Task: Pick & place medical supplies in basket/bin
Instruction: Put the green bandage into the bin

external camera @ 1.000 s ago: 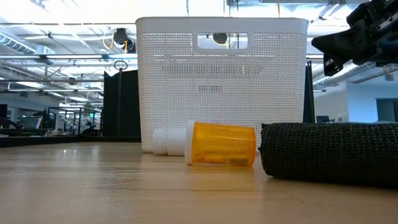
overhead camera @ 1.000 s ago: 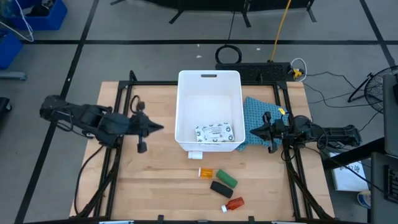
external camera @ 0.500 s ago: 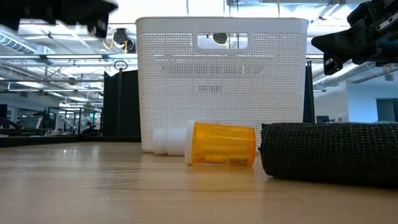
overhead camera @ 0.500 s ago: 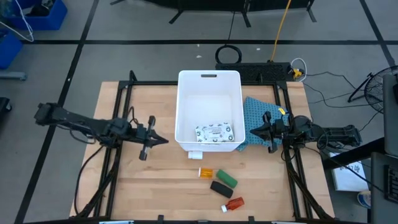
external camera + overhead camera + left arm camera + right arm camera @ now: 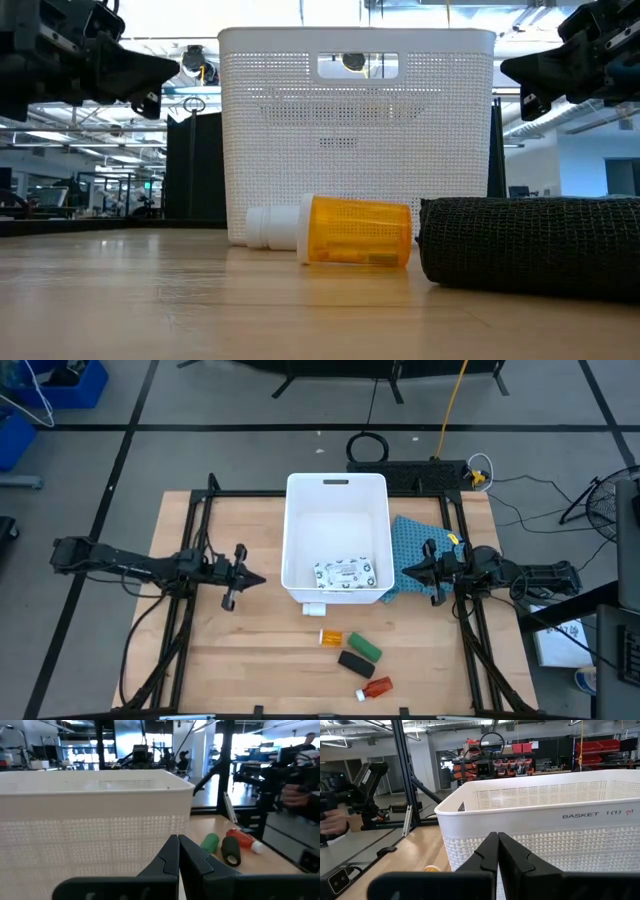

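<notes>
Three supplies (image 5: 352,650) beyond left end effector (image 5: 262,580)

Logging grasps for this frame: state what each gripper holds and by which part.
Nothing is held. The left gripper and right gripper are both shut on nothing, one on each side of the basket.

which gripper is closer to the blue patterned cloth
Right. The right gripper hangs directly over the blue patterned cloth, beside the white basket. The left gripper is across the basket on its far side, well away from the cloth.
</notes>
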Motion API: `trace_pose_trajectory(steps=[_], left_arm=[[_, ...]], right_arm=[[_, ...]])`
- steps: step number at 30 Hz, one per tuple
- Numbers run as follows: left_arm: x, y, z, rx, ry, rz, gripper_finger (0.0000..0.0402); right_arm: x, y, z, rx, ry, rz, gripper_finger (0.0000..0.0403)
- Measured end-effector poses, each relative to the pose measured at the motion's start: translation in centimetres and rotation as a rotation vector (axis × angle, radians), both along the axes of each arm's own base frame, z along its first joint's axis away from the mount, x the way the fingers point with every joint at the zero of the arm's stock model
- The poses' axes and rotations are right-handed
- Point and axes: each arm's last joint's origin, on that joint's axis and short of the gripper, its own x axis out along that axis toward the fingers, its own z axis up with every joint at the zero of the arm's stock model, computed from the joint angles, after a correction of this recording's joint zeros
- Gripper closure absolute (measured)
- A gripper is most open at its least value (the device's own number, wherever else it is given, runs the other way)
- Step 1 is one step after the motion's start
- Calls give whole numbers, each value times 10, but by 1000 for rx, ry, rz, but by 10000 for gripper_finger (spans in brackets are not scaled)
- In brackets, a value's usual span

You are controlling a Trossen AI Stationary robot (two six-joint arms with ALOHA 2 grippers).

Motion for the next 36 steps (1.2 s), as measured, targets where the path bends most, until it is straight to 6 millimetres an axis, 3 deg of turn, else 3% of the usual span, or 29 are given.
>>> trace_pose_trajectory(steps=[4,11,18,29,36], left_arm=[[-3,1,-1,64,-15,59,401],[-16,3,16,183,-163,115,401],[-31,11,9,200,-73,190,401],[-38,11,-13,69,149,48,401],[-38,11,-13,44,152,57,401]], right_arm=[[0,0,0,0,0,0,403],[0,0,0,18,5,11,403],[0,1,0,14,2,28,403],[0,1,0,6,2,27,403],[0,1,0,10,2,29,403]])
